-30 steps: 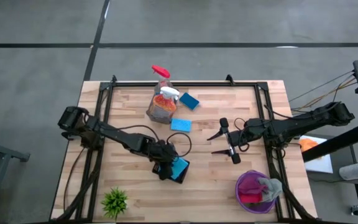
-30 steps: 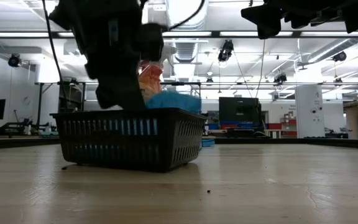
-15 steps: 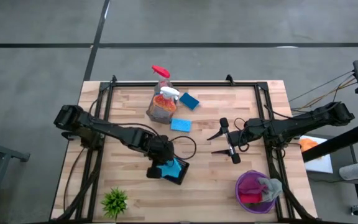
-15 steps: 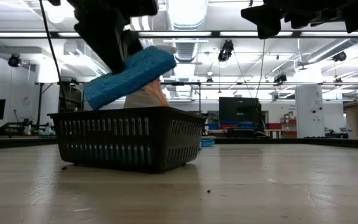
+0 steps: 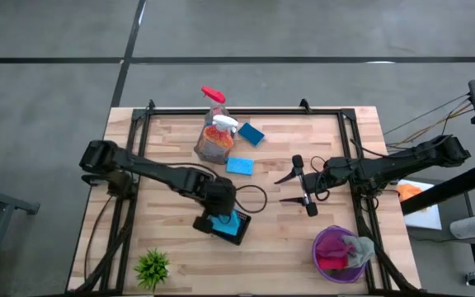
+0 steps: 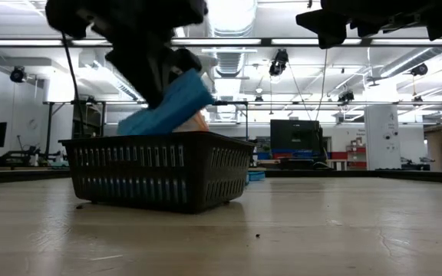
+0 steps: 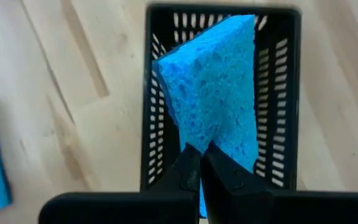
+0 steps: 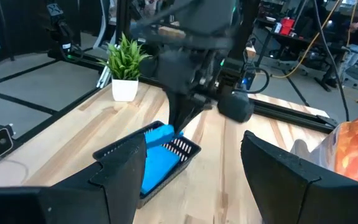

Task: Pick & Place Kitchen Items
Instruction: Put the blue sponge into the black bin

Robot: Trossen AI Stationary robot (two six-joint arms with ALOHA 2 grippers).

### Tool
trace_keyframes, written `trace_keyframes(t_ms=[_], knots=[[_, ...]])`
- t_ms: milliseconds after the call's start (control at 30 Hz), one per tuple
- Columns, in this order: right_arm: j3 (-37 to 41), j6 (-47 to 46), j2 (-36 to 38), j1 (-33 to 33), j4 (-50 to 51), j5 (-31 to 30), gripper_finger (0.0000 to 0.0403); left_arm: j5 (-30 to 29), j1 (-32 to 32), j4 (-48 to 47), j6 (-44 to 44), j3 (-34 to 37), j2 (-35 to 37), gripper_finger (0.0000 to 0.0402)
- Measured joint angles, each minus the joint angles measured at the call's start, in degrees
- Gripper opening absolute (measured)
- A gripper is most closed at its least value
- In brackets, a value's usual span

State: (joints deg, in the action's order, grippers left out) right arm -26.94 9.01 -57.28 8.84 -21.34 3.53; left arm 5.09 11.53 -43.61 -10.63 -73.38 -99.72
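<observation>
Your left gripper (image 7: 199, 163) was pinched shut on the sponge (image 7: 216, 93), which hung tilted, long axis sloping down into the black basket (image 7: 286, 124) directly beneath it, another blue sponge lying flat inside, while your right gripper (image 5: 293, 188) waited with jaws wide and empty, mid-table.
</observation>
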Motion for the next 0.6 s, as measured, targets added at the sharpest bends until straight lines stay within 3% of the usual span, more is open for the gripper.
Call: trace_keyframes(t_ms=[367,600], knots=[[0.0,0.2,0.0,-0.1,0.0,-1.0,0.0254,2.0,0.0,-1.5,-5.1,-0.6,-4.5,0.0006],[0.0,0.2,0.0,-0.1,0.0,-1.0,0.0254,2.0,0.1,-1.4,-6.1,-1.0,-4.5,0.0082]])
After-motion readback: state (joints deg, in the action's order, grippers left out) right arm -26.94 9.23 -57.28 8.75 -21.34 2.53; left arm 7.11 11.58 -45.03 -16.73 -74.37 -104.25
